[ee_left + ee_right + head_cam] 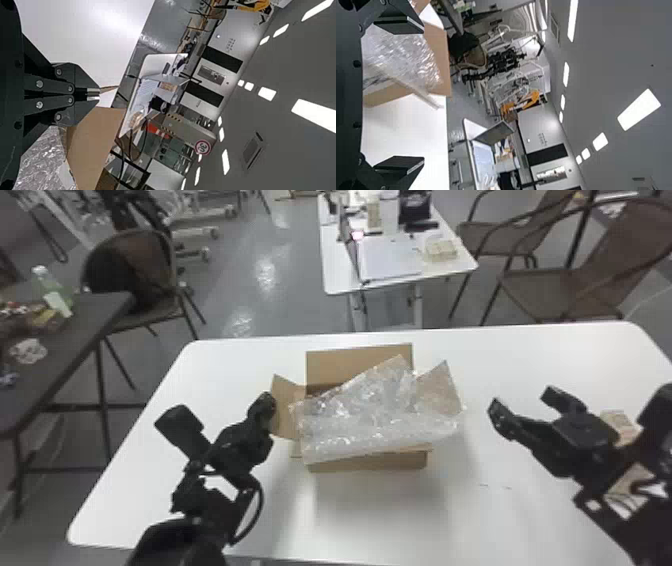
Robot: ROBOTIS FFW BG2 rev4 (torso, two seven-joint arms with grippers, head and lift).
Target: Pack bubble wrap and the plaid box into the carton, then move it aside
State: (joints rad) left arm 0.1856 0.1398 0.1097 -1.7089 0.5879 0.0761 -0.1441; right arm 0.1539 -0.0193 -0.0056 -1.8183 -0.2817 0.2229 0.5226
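A white table [505, 515] with rounded corners spreads from left to right. Directly on it, in the middle, stands the carton [372, 461], upright, its far flap raised and its left and right flaps angled outward. Well apart, on the right side, lies the plaid box [619, 424], partly hidden. Between the two, toward the near side, the tabletop bears small dark marks [483, 485].

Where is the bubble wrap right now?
In the head view, the bubble wrap lies bunched across the top of the carton, near the middle of the white table, to the left of the right gripper.
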